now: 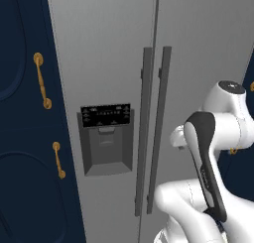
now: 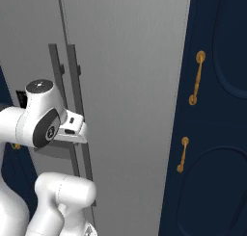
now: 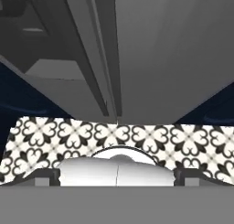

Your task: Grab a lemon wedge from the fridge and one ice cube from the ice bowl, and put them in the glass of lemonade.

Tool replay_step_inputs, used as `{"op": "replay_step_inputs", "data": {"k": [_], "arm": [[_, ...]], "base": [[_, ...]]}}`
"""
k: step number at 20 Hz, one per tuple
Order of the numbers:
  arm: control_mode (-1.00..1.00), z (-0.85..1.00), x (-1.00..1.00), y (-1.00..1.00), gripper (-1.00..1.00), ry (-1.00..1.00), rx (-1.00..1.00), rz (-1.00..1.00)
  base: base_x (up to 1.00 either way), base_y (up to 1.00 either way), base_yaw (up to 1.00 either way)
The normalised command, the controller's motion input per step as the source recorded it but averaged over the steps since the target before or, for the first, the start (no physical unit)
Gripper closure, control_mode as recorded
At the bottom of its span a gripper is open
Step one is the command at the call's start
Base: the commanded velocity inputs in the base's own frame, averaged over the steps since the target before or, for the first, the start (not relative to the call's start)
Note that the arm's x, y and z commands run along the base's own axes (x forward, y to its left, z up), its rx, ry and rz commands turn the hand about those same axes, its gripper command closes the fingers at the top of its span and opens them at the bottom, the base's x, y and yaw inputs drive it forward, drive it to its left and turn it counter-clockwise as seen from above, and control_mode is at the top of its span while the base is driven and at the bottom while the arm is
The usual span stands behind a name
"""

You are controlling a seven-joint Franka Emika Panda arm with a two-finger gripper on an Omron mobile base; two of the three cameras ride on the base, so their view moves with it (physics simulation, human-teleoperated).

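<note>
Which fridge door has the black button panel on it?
The left door of the fridge. It carries the black dispenser panel with a grey recess below; the right door is plain grey. Both doors are shut.

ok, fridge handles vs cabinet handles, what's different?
The fridge handles are long, dark grey, straight bars, paired side by side at the seam between the doors. The cabinet handles are short, gold, with rounded ends, set one above the other on the navy cabinets. Both kinds run vertically.
</note>
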Motion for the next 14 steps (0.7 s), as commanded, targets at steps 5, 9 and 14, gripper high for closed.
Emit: {"op": "replay_step_inputs", "data": {"k": [5, 9, 14], "arm": [[-1.0, 0.05, 0.43, 0.14, -1.0, 0.02, 0.0, -0.01], [-1.0, 0.02, 0.18, -0.1, -1.0, 0.04, 0.0, -0.01], [-1.0, 0.0, -0.09, -0.03, -1.0, 0.0, 0.0, 0.0]], "base": [[0.0, 0.0, 0.0], [0.0, 0.0, 0.0], [0.0, 0.0, 0.0]]}}
